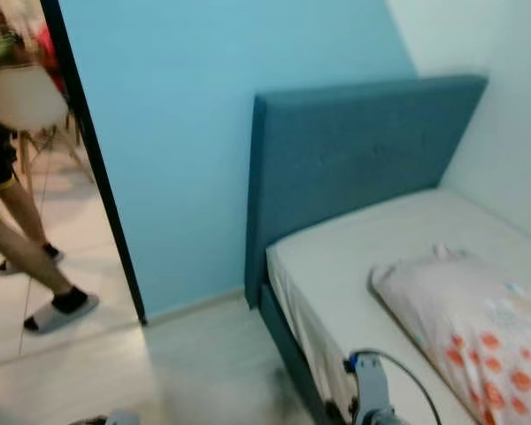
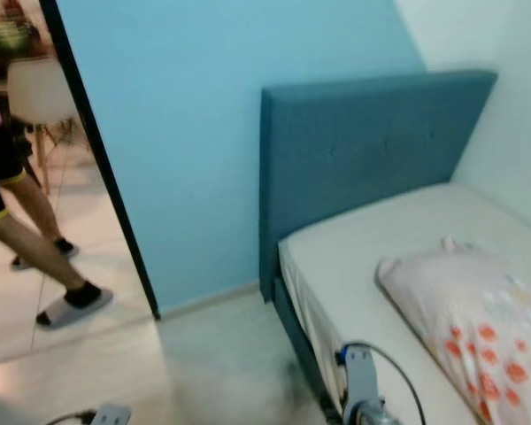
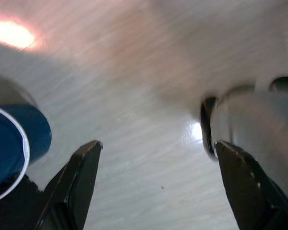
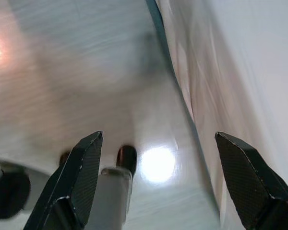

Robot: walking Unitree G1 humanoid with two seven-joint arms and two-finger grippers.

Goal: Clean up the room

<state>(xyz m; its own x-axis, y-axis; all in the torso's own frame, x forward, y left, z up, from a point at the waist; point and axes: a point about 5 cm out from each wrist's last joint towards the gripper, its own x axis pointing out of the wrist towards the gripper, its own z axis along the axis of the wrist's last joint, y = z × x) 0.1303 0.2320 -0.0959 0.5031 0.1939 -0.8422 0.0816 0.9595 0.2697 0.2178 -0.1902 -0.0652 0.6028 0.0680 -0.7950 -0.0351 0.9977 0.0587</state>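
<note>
Bed (image 1: 380, 239) at 3 o'clock, pillow (image 1: 473, 314) on it at 4. Person's legs (image 1: 22, 239) in doorway at 9. Left gripper (image 3: 156, 153) and right gripper (image 4: 158, 143) both spread wide over floor (image 1: 203, 363), holding nothing.

Both silver arms hang low. Left gripper (image 3: 156, 148), two long black fingers, spread wide apart; right gripper (image 4: 158, 141) spread wide too.

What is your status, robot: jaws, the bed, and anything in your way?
Left gripper and right gripper open, hanging above the floor. Pillow lies on the bed. Person walking past the doorway.
</note>
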